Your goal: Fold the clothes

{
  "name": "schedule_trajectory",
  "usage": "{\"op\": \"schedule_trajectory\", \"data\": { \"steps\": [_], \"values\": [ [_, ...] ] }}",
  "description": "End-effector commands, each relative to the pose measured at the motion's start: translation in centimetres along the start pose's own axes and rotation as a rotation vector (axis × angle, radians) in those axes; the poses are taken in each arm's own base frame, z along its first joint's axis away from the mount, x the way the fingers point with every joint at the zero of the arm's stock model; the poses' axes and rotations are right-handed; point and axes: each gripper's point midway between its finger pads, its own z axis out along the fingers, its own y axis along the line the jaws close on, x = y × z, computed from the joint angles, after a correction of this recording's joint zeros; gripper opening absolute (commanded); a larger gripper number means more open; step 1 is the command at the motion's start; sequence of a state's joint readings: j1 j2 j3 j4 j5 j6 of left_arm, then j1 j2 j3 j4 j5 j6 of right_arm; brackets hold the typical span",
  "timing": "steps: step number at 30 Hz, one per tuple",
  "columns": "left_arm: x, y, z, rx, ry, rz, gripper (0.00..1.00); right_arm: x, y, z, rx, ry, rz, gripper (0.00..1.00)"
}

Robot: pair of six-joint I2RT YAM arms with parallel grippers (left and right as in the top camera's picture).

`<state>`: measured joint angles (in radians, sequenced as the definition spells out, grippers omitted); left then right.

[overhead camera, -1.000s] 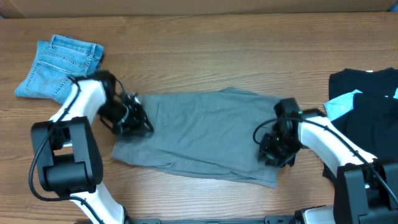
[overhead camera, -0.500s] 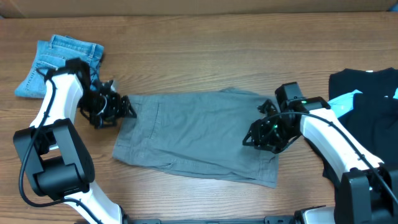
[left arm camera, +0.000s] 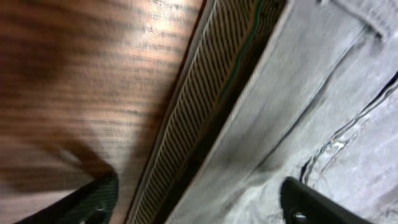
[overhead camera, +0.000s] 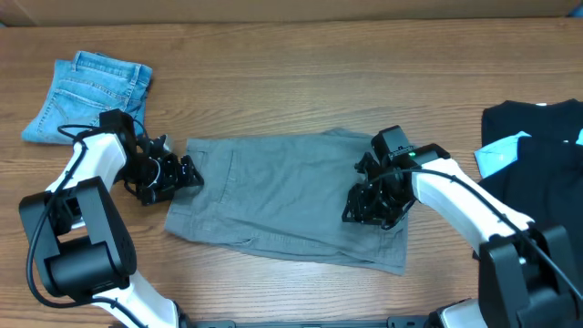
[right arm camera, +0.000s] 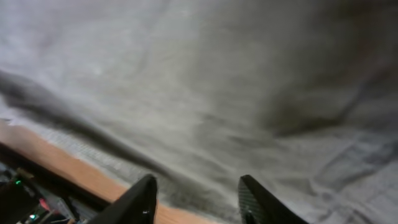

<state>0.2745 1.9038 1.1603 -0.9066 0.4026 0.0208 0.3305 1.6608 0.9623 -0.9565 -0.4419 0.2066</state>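
Observation:
The grey-khaki shorts [overhead camera: 287,196] lie flat in the middle of the table, waistband to the left. My left gripper [overhead camera: 185,173] sits at that left edge. In the left wrist view its jaws stand wide open [left arm camera: 199,208], one finger [left arm camera: 93,200] over bare wood and the other over cloth, with the ribbed waistband [left arm camera: 205,106] between them. My right gripper [overhead camera: 360,208] hovers low over the right part of the shorts. Its fingers [right arm camera: 261,202] are apart over the grey cloth [right arm camera: 217,93], with nothing pinched [right arm camera: 196,202].
Small light-blue denim shorts [overhead camera: 86,96] lie folded at the far left. Black garments [overhead camera: 537,173] with a light-blue patch [overhead camera: 499,153] are piled at the right edge. A strip of wooden table [right arm camera: 68,165] shows beside the shorts' hem.
My left gripper opened, drew off to the left, then came back to the waistband edge. My right gripper moved from the shorts' right edge leftward over the cloth.

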Motion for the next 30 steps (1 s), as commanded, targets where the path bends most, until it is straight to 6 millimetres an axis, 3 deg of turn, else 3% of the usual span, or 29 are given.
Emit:
{"op": "schedule_trajectory", "data": {
  "steps": [1,9,11,16,19,24,30],
  "values": [
    [2.2,-0.2,3.1,0.013,0.086,0.013,0.78,-0.2,-0.4,0.5,0.019,0.009,0.019,0.42],
    [4.5,-2.3,6.3,0.033,0.126,0.066,0.61,-0.7,-0.3,0.6,0.014,-0.005,0.011,0.42],
    [4.9,-2.1,6.6,0.007,0.135,0.051,0.49,-0.7,-0.3,0.6,0.014,-0.006,0.011,0.42],
    [4.9,-1.7,6.5,-0.002,0.136,0.041,0.08,-0.7,-0.3,0.6,0.014,-0.006,0.011,0.38],
    [4.7,-1.7,5.8,0.02,0.136,0.016,0.04,-0.7,-0.3,0.6,0.014,-0.005,0.017,0.34],
    [2.4,-1.4,1.2,0.017,0.108,-0.018,0.04,-0.8,0.0,0.2,0.007,-0.014,0.029,0.31],
    [-1.3,-1.0,-7.7,-0.112,0.004,-0.007,0.04,-1.4,1.1,-1.6,-0.008,-0.065,0.002,0.31]
  ]
}}
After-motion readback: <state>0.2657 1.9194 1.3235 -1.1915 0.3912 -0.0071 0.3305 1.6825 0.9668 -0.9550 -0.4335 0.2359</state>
